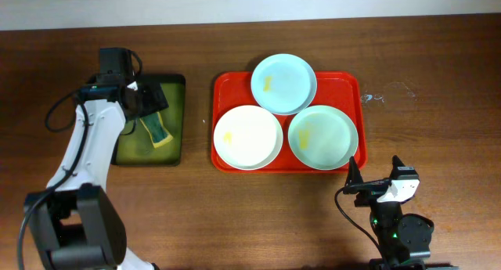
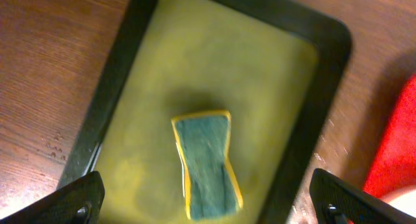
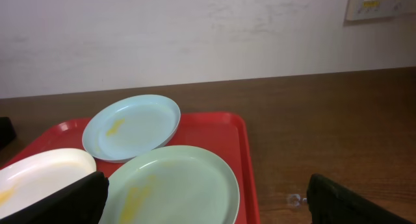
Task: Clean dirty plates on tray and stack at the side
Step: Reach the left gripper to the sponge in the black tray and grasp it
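Observation:
The red tray (image 1: 227,90) holds three plates. The pale blue plate (image 1: 283,84) is at the back, the white plate (image 1: 247,137) front left and the pale green plate (image 1: 322,137) front right. All three have yellow smears. My right gripper (image 1: 376,170) is open and empty just in front of the tray's front right corner. Its wrist view shows the green plate (image 3: 175,185), the blue plate and the tray (image 3: 214,130) between the open fingers (image 3: 208,208), the white plate to their left. My left gripper (image 1: 145,98) is open above a sponge.
A dark olive-green tray (image 1: 176,106) lies left of the red tray and holds a green and yellow sponge (image 1: 155,131). In the left wrist view the sponge (image 2: 205,162) lies on that tray (image 2: 260,74), between the open fingers (image 2: 208,211).

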Controlling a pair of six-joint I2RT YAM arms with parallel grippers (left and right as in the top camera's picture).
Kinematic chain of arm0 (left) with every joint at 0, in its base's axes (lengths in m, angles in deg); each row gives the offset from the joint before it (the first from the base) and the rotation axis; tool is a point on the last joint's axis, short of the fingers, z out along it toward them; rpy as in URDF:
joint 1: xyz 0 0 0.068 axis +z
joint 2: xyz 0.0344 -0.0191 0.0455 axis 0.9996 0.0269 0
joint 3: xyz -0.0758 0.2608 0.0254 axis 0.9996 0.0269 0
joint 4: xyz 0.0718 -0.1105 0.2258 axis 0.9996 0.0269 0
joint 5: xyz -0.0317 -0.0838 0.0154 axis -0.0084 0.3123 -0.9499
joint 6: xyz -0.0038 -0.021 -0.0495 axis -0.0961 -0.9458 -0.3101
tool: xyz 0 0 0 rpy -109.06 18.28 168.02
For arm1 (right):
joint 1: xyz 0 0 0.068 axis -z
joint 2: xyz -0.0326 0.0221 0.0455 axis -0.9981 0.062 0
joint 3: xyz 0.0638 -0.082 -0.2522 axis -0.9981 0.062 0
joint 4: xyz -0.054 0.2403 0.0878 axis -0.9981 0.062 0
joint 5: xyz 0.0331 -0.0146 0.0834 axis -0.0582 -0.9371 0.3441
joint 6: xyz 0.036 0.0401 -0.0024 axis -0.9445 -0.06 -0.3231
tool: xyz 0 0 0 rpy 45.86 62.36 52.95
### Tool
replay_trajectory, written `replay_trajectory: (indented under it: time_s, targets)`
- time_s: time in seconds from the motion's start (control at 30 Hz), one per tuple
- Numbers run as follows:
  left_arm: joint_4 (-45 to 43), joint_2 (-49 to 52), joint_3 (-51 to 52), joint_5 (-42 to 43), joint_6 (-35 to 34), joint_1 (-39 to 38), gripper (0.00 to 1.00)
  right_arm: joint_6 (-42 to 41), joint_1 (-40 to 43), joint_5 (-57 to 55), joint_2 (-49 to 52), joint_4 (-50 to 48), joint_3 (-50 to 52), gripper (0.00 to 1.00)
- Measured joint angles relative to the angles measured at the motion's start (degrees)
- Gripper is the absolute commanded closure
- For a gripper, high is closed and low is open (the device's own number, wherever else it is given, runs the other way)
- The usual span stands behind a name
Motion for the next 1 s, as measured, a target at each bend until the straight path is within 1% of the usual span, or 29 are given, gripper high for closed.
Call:
replay_trajectory:
  time_s: [0.1,0.23,0.27,0.3,0.33,0.4,0.43,0.47,0.5,0.53,0.57,0.63,0.67,0.7,0.8,0.93,0.97,1.0]
  targets:
    - [-1.22,3.45,-0.09,-1.66,-2.03,0.0,0.01,0.02,0.0,0.0,0.0,0.02,0.0,0.02]
    - [-2.14,8.68,-0.22,-1.77,-2.89,0.0,0.01,-0.04,0.0,0.0,0.0,0.02,0.0,0.02]
    - [-2.38,9.79,-0.22,-1.53,-2.99,0.0,0.08,-0.04,0.0,0.0,0.0,0.02,0.0,0.02]
    - [-2.95,11.58,-0.22,-1.01,-3.04,0.0,0.25,-0.02,0.0,0.0,0.0,0.0,0.0,0.02]
    - [-3.04,12.44,-0.22,-0.83,-3.3,0.0,0.33,-0.04,0.0,0.0,0.0,0.02,0.0,0.02]
    - [-3.65,13.68,-0.22,-0.68,-3.19,0.0,0.38,-0.04,0.0,0.0,0.0,0.02,0.0,0.02]
    - [-3.65,14.21,-0.22,-0.68,-3.5,0.0,0.42,0.0,0.0,0.0,0.0,0.0,0.0,0.02]
    - [-3.65,14.6,-0.22,-0.72,-3.52,0.0,0.57,-0.02,0.0,0.0,0.0,0.0,0.0,0.02]
    - [-3.69,14.82,-0.22,-0.74,-3.45,0.0,0.75,-0.02,0.0,0.0,0.0,0.02,0.0,0.02]
    - [-3.87,15.02,-0.22,-0.72,-3.67,0.0,0.85,-0.02,0.0,0.0,0.0,0.02,0.0,0.02]
    - [-4.09,15.06,-0.22,-0.74,-3.82,-0.02,1.0,-0.02,0.0,0.0,0.0,0.02,0.0,0.02]
    - [-4.07,15.08,-0.22,-0.74,-3.82,0.0,1.0,-0.04,0.0,0.0,0.0,0.02,0.0,0.02]
    - [-4.07,15.1,-0.22,-0.76,-3.87,0.0,0.67,-0.02,0.0,0.0,0.0,0.02,0.0,0.02]
    - [-4.07,15.1,-0.22,-0.79,-3.89,0.0,0.01,-0.04,0.0,0.0,0.0,0.02,0.0,0.02]
    - [-3.19,15.12,-0.24,-0.76,-3.85,0.0,0.01,-0.02,0.0,0.0,0.0,0.0,0.0,0.02]
    - [1.29,15.12,-0.33,-0.74,-4.04,0.0,0.01,-0.02,0.0,0.0,0.0,0.02,0.0,0.02]
    - [3.08,15.12,-0.33,-0.66,-4.07,0.0,0.08,-0.04,0.0,-0.02,0.0,0.02,0.0,0.02]
    - [3.65,15.12,-0.33,-0.39,-4.04,0.0,0.2,0.0,0.0,0.0,0.0,0.02,0.0,0.02]
